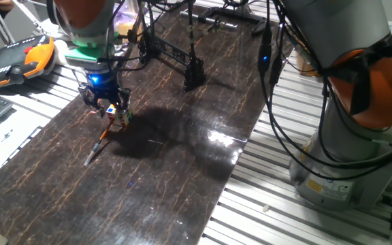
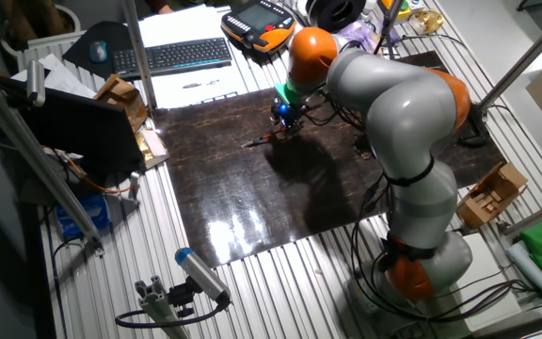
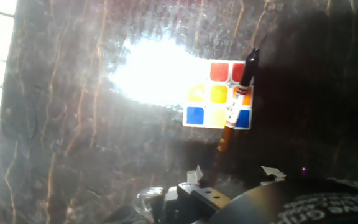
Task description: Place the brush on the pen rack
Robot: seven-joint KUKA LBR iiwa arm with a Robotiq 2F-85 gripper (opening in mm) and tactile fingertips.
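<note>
You have one brush [image 1: 99, 144], one pen rack [image 1: 172, 58], one multicoloured puzzle cube [image 3: 219, 94], one keyboard [image 2: 172, 56], one orange-and-black handheld pendant [image 1: 15, 60] and one robot arm [image 2: 398, 113] carrying one gripper [image 1: 105, 101].

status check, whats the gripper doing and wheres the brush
Gripper low over the dark mat, jaws hard to read. Brush slanted beneath it, across the puzzle cube. Pen rack far off, path looks open.

Dark marbled tabletop [image 1: 182, 177], bright glare
</note>
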